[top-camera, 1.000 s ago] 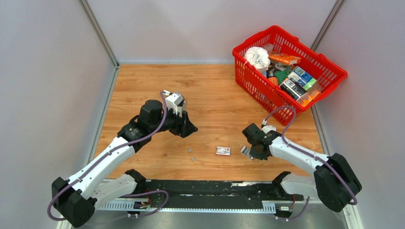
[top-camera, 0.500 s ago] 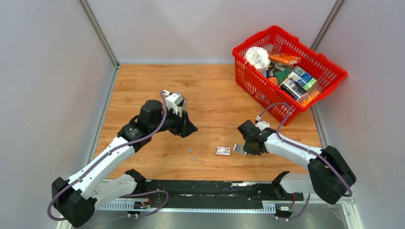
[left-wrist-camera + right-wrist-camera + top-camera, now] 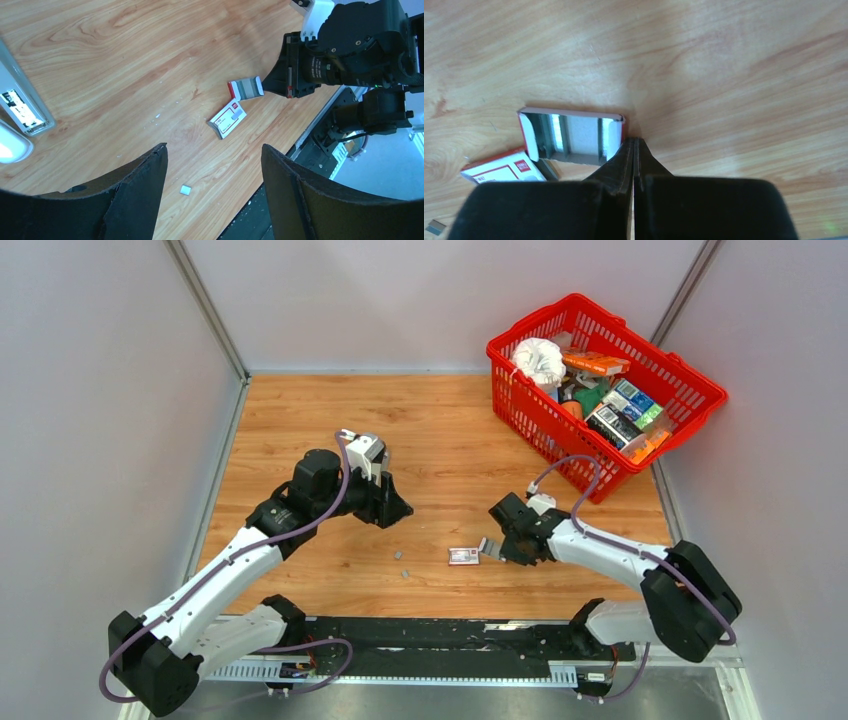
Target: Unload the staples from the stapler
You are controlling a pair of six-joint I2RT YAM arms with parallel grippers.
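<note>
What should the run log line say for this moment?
left claw: open, empty | right claw: shut, empty, pushing box tray | box sleeve: on table | loose staples: on table

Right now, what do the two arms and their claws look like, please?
Both the left arm and the right arm have white rounded links joined by bulky black joints. A lilac-grey cable runs loosely along each. The left claw and right claw are matte black, each with two tapering fingers. A white block sits behind the left claw. I see no readable markings.

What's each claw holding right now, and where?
The right claw holds nothing, its shut tips pushing against the small red-edged tray; the left claw is open, empty.
</note>
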